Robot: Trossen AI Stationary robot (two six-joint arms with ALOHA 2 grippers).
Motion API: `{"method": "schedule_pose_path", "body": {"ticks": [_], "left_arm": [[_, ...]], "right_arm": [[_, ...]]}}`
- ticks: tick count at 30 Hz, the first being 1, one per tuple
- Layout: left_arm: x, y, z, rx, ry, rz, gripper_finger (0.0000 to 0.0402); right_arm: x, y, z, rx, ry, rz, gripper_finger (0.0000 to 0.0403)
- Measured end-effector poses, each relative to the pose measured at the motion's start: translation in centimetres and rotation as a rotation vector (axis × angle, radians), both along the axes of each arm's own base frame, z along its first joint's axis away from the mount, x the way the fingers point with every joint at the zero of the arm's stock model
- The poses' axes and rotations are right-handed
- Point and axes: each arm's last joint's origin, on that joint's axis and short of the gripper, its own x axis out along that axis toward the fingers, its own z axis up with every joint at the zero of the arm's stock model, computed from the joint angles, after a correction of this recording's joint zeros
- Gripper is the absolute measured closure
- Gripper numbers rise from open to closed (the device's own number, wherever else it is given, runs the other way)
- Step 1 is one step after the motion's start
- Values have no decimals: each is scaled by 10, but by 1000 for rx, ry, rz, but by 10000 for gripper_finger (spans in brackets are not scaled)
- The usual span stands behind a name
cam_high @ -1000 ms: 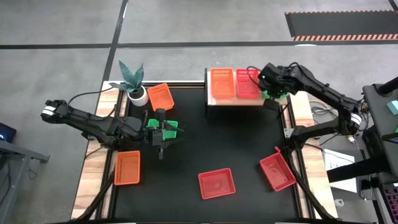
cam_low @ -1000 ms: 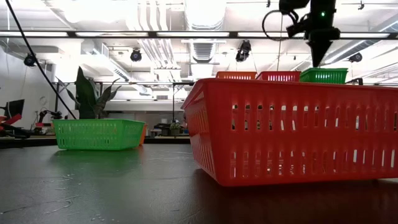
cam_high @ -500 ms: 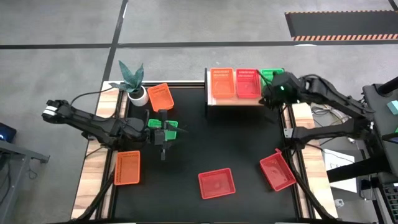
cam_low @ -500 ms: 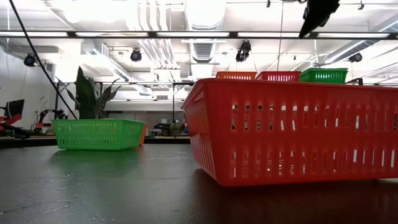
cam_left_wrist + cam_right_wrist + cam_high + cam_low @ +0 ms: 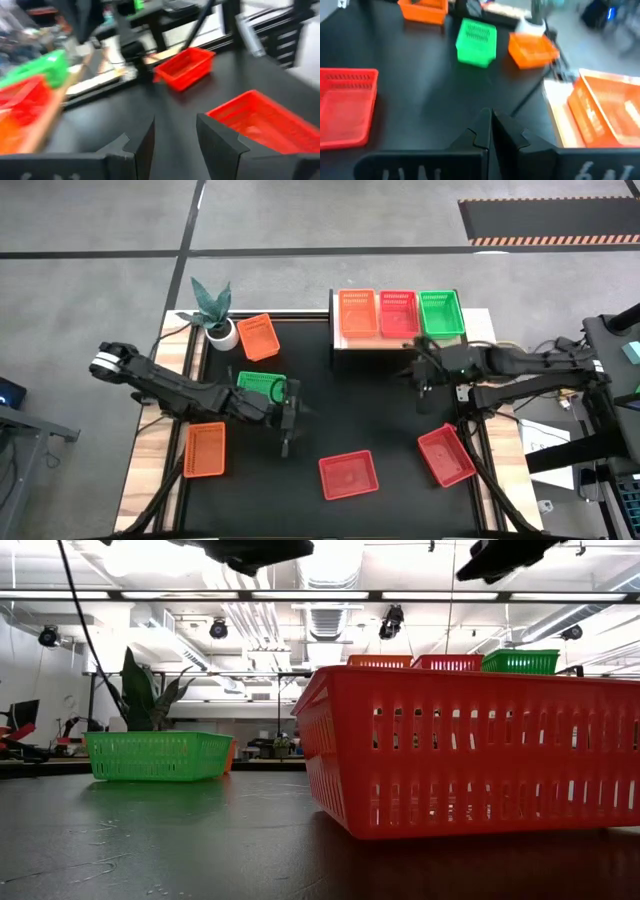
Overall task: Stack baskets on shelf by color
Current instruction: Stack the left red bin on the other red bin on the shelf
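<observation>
Left gripper open and empty, over bare tabletop just beside green basket. Farther along, red basket near front edge. Shelf at back, holding orange basket, red shelf basket and green shelf basket side by side. Right gripper shut, empty, just in front of shelf.

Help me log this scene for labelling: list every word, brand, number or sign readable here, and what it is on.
None can be read.
The baskets and the shelf carry no visible print.
Pale marks on the right gripper housing in the right wrist view are too blurred to read.
</observation>
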Motion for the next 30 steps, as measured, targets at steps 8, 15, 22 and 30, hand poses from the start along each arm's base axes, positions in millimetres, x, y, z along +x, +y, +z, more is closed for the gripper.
{"method": "schedule_pose_path", "body": {"ticks": [8,15,22,30], "left_arm": [[28,-15,-3,-165,202,-135,272],[38,-36,-6,-131,584,-183,272],[48,-74,3,-23,626,-325,272],[60,-97,-2,77,629,-369,272]], "right_arm": [[13,3,-48,-141,-177,135,394],[6,4,-51,-102,-241,173,394],[-5,4,-53,-95,-269,169,394],[-13,4,-59,-91,-275,167,394]]}}
